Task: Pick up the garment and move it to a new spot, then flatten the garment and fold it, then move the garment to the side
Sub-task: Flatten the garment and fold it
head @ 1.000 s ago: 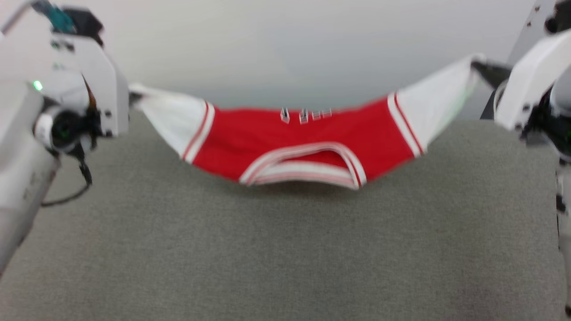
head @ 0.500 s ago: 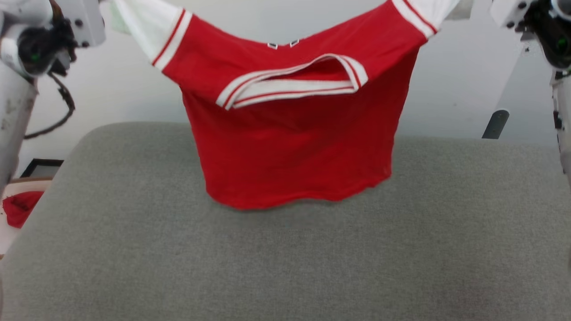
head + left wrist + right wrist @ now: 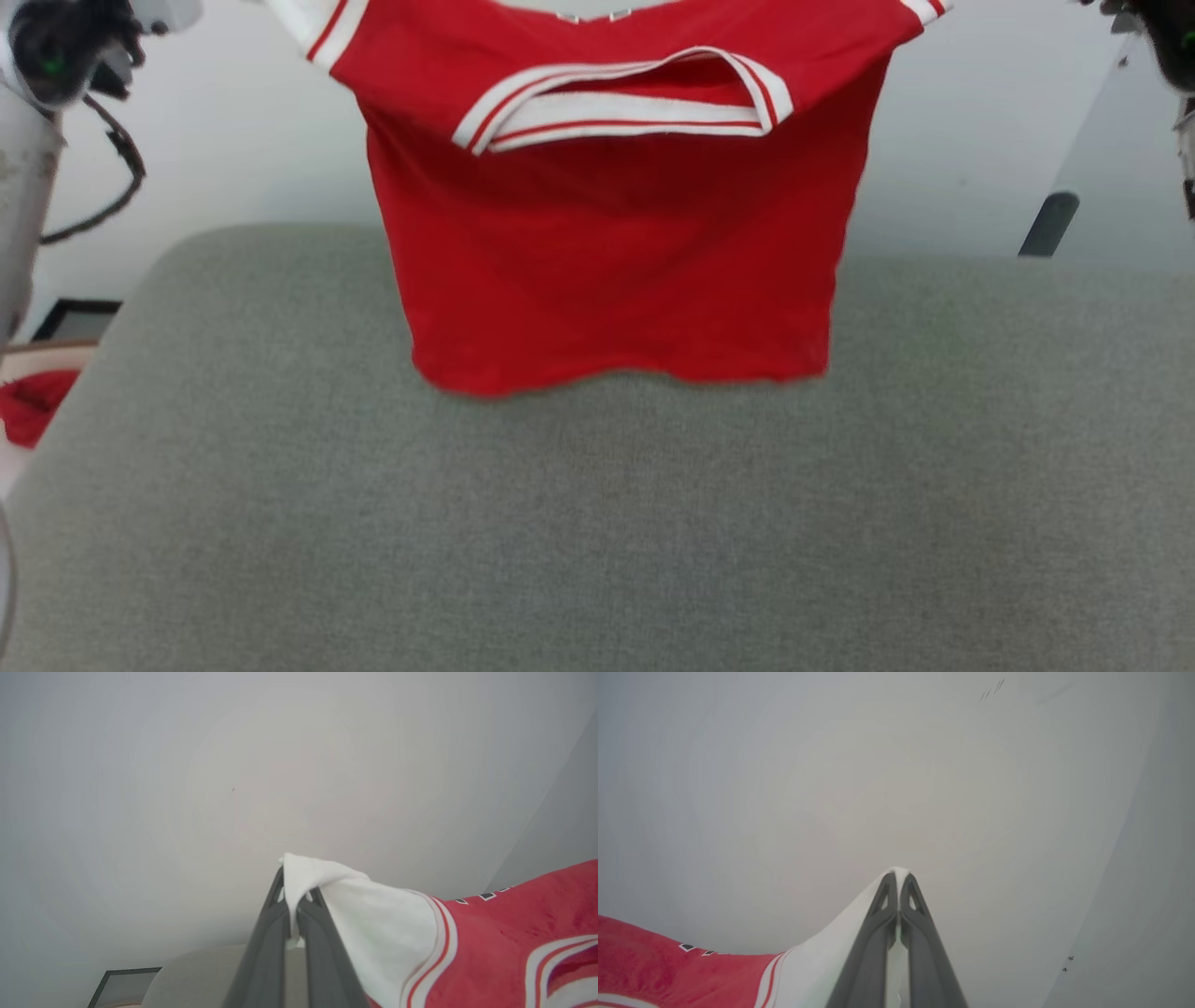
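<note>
The garment (image 3: pixel 616 252) hangs in the air over the far half of the grey fabric-covered desk (image 3: pixel 597 541), spread wide between its two white sleeves. Its plain red side faces the head camera, and the red-and-white striped collar sags open near the top. The lower hem runs level, close above the desk's surface, with a thin shadow under it; whether it touches the desk cannot be told. High above the desk's left side, the left hand (image 3: pixel 295 889) has its two dark fingers pressed together on the end of one white sleeve, and a small bunch of white cloth pokes out past the tips. High above the desk's right side, the right hand (image 3: pixel 899 877) pinches the tip of the other white sleeve the same way, with a strip of cloth showing between its fingers. Just off the desk's left edge and lower down, a small red cloth (image 3: pixel 33 411) lies in a pale basket (image 3: pixel 47 350)
</note>
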